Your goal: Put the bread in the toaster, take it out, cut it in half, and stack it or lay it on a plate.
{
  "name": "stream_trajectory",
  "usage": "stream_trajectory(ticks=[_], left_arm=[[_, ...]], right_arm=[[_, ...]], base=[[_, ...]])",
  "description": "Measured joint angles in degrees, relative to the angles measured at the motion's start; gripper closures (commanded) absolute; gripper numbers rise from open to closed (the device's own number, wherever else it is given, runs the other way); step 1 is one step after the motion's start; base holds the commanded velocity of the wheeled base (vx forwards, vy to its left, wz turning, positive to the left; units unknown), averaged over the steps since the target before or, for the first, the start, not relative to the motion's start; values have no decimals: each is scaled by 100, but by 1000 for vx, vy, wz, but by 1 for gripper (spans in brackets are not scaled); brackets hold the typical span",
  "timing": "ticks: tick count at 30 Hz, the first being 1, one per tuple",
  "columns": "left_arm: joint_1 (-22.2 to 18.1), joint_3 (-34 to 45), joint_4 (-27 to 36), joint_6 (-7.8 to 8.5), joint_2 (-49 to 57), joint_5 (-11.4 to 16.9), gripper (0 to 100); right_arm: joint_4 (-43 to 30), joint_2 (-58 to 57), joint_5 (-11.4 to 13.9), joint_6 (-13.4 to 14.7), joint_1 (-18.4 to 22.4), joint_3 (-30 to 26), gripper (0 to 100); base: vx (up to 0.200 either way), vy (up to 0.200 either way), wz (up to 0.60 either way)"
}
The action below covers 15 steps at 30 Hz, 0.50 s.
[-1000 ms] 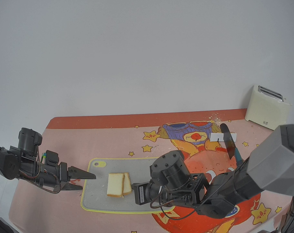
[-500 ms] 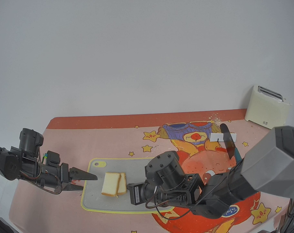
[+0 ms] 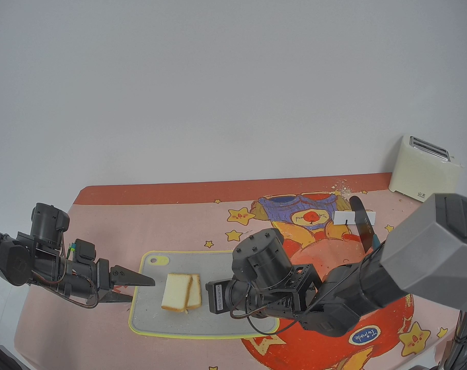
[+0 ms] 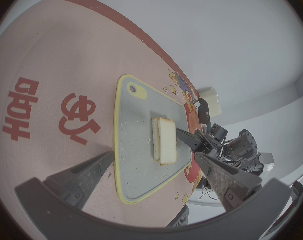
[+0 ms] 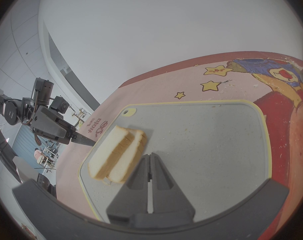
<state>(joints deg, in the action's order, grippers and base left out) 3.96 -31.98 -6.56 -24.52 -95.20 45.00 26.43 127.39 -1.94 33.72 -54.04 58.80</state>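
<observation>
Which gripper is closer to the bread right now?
Right. The right gripper, shut, is just beside the bread; the left gripper, open, is apart at the board edge.

Bread nudged left across the board

The two bread halves [image 3: 181, 292], leaning one on the other, have slid along the cutting board [image 3: 156, 320] toward its left edge, pushed by the right gripper [image 5: 150, 157] with its fingers pressed together. Since that push the halves have stopped, and the right arm's wrist has shifted a little while the fingertips stay just beside the bread's right side.
</observation>
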Motion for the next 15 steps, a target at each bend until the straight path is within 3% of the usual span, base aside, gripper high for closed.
stream_trajectory(ticks=[15], left_arm=[[5, -10, -13, 0, 11, 11, 0]], right_arm=[[-174, 106, 49, 35, -285, 424, 100]], base=[[0, 0, 0]])
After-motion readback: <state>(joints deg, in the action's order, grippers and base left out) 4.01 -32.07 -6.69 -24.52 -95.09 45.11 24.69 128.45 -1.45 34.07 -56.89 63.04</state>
